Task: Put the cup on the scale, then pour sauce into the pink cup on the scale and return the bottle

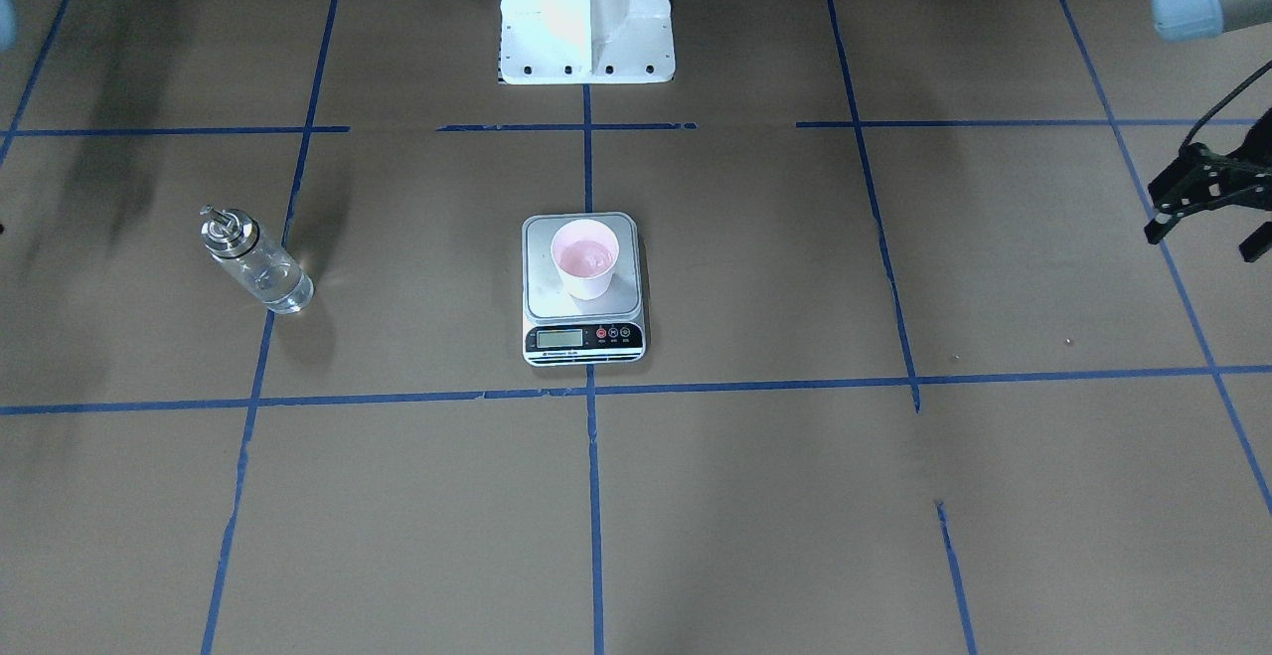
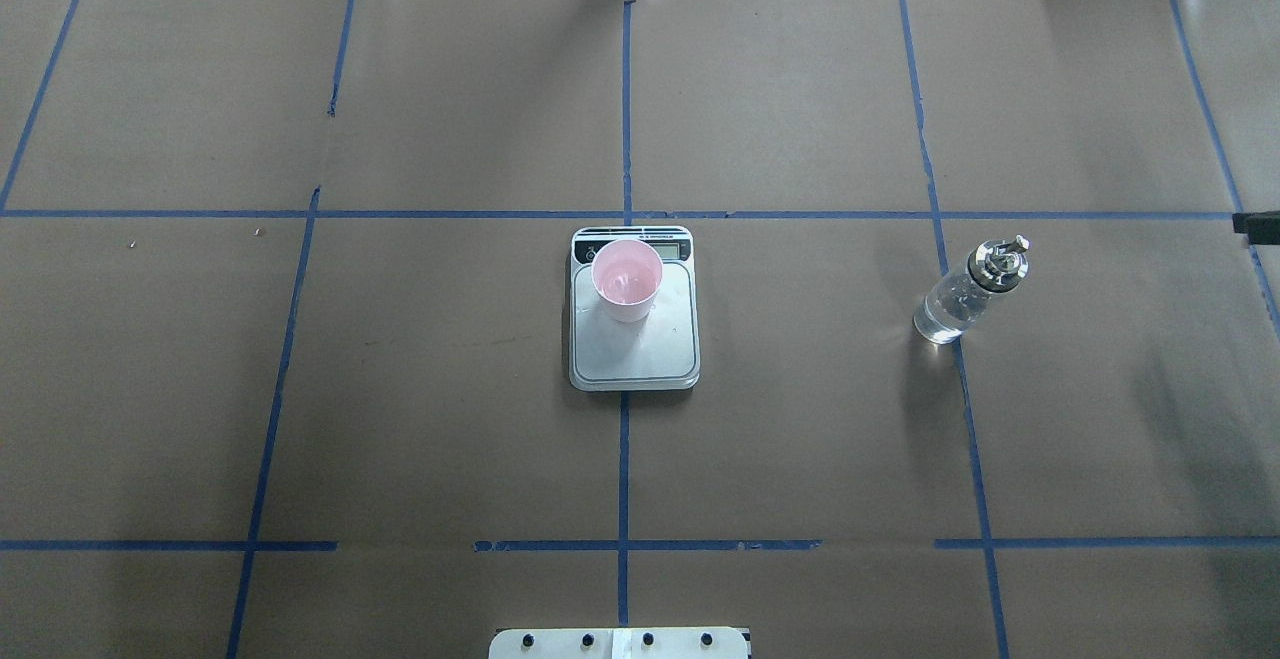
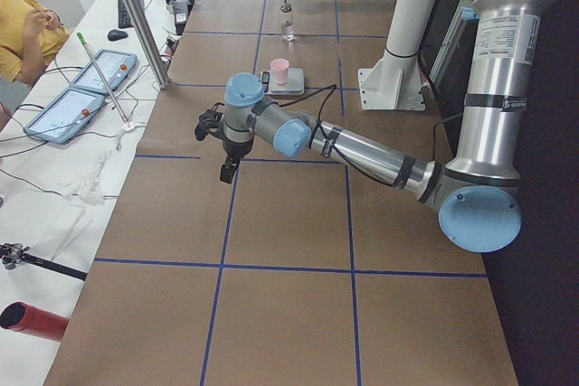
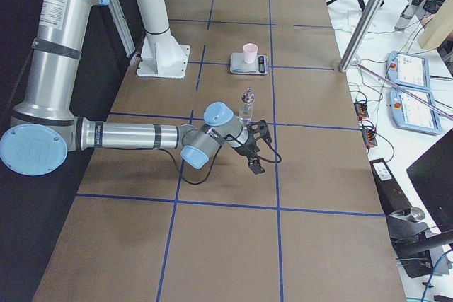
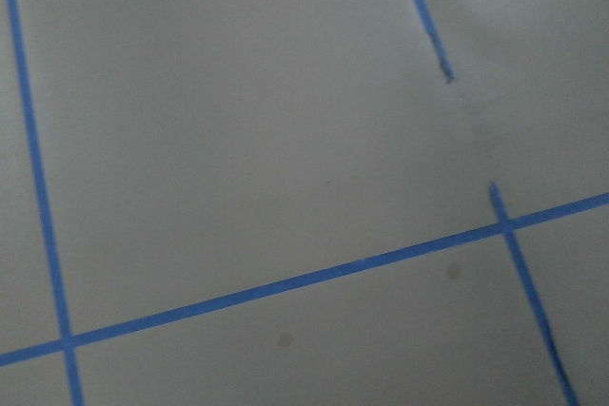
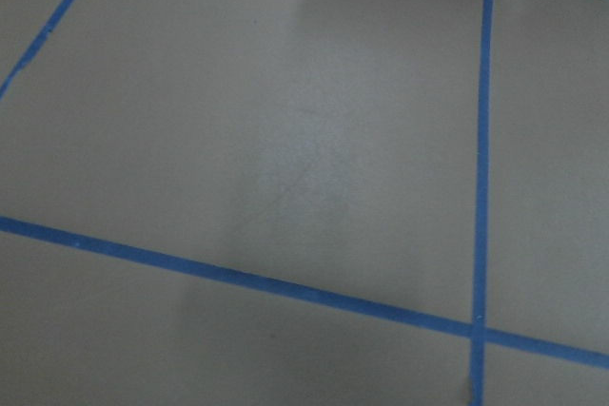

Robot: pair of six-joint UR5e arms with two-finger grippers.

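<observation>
The pink cup (image 1: 585, 257) stands upright on the scale (image 1: 582, 327) at the table's middle, with clear liquid in its bottom; it also shows in the overhead view (image 2: 626, 279). The glass bottle (image 1: 254, 259) with its metal pourer cap stands upright on the table on my right side, part full of clear sauce (image 2: 940, 317). My left gripper (image 1: 1207, 236) hangs above the table far to my left, open and empty. My right gripper (image 4: 256, 148) hovers just beyond the bottle (image 4: 246, 105), apart from it; it is open.
The white robot pedestal (image 1: 586, 19) stands behind the scale. Blue tape lines (image 2: 624, 409) grid the brown table cover. An aluminium post (image 3: 136, 24), tablets (image 3: 68, 110) and a seated person (image 3: 27, 33) are along the operators' side.
</observation>
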